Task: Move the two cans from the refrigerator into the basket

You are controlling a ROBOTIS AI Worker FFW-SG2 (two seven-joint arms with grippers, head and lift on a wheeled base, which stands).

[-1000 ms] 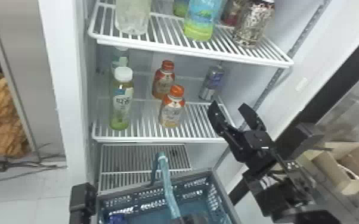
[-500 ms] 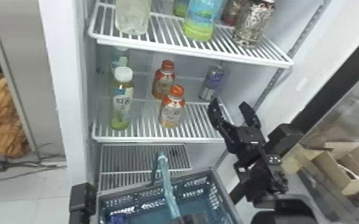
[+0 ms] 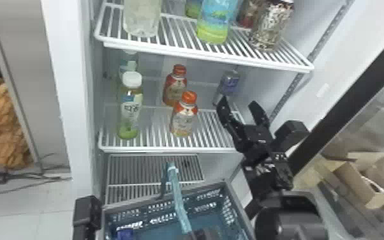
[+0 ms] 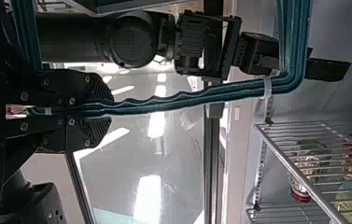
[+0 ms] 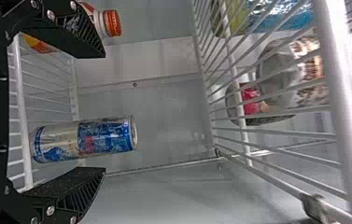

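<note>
In the head view, the right arm slants up from the lower right, its gripper (image 3: 238, 102) reaching toward the silver-and-blue can (image 3: 229, 83), upright on a shelf (image 3: 169, 149) right of the upper centre; its jaws gape wide and empty. The right wrist view shows the can's side and the space between the jaws and it. The left gripper (image 3: 201, 235), bottom centre, holds the basket (image 3: 240, 209) handle (image 3: 177, 194); the left wrist view shows its jaws pinched tight around it.

left end effector (image 3: 197, 235): closed around teal handle (image 4: 187, 97) | right arm (image 4: 131, 39): beyond handle | wire shelf (image 4: 289, 162): farther off
</note>
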